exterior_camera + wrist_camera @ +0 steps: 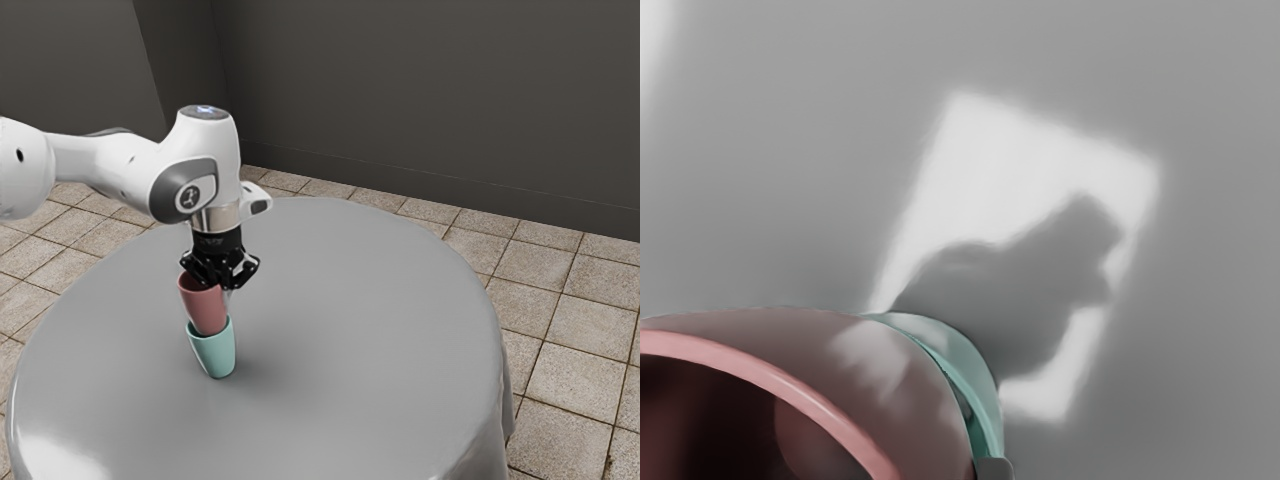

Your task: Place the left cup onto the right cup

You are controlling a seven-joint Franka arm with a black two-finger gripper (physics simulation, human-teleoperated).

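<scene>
Our claw [222, 276] pinches the rim of the pink cup [203, 305], its fingers drawn narrow on the wall. The pink cup sits tilted and nested inside the teal cup [214, 352], which stands on the round grey table [400, 340] toward the exterior view's left. In our wrist view, the teal rim wraps around the pink wall.

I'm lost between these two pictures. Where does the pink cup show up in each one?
Exterior view: the pink cup leans inside the teal cup, just under the gripper, on the grey table toward the exterior view's left.
Wrist view: the pink cup looms close under the hand, its wall inside the teal cup's rim.
Shared landmark: the teal cup, ringing the pink cup in both.
</scene>
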